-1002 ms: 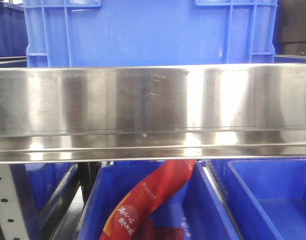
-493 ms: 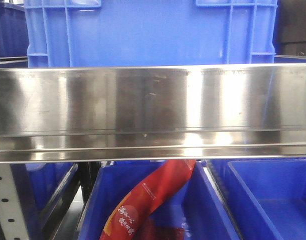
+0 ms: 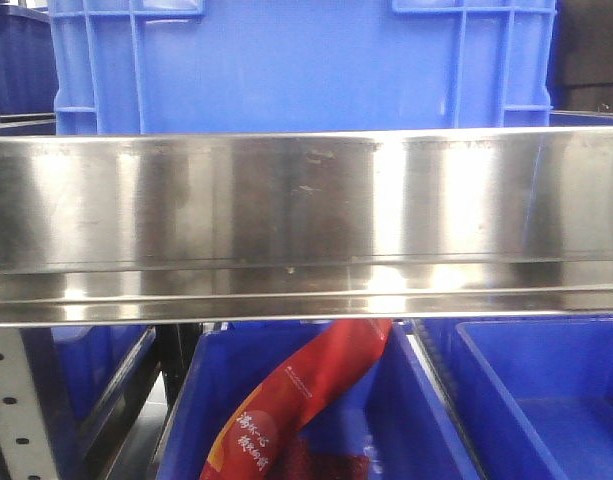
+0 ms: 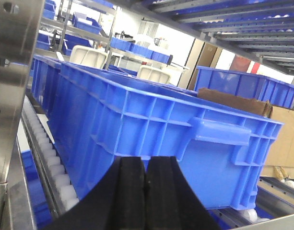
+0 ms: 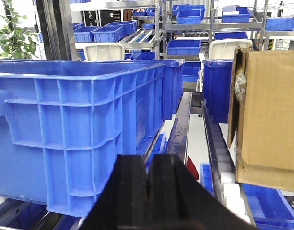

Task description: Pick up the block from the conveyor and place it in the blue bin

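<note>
Left gripper (image 4: 145,179) pads pressed together, nothing between them, pointing level at the end wall of a blue crate (image 4: 151,139) just ahead on the roller track (image 4: 48,160). Right gripper (image 5: 147,184) likewise closed and empty, held level, the same blue crate (image 5: 75,129) ahead to its left, cardboard box (image 5: 269,115) to its right. Front view: steel rail (image 3: 306,225), a blue bin (image 3: 386,420) below holding a red packet (image 3: 296,400). No block visible anywhere.
</note>
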Controlling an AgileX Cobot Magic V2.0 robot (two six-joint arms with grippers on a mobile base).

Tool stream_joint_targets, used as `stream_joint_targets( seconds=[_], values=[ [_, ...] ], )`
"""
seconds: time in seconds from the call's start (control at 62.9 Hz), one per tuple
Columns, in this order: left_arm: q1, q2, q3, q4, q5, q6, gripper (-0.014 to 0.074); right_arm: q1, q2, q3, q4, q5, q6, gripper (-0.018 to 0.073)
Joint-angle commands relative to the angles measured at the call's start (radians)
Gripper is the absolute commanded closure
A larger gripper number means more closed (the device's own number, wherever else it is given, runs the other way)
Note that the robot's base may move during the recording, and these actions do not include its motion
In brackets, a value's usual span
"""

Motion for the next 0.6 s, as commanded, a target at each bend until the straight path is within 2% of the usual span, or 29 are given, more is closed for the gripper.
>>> stream_joint_targets(
  seconds=[0.0, 0.318, 0.588],
  values=[
    [0.005, -0.008, 0.003, 0.005, -0.012, -0.002, 0.0707, -0.006, -0.004, 0.003, 0.001, -0.021, -0.001, 0.0721],
    [0.005, -0.008, 0.003, 0.005, -0.012, -0.002, 0.0707, -0.008, -0.004, 0.003, -0.011, -0.019, -0.001, 0.0721],
    [0.005, -0.008, 0.003, 0.005, -0.012, -0.002, 0.0707, -0.109, -0.130, 0.155, -0.031, -0.026, -0.001, 0.0721]
  ],
)
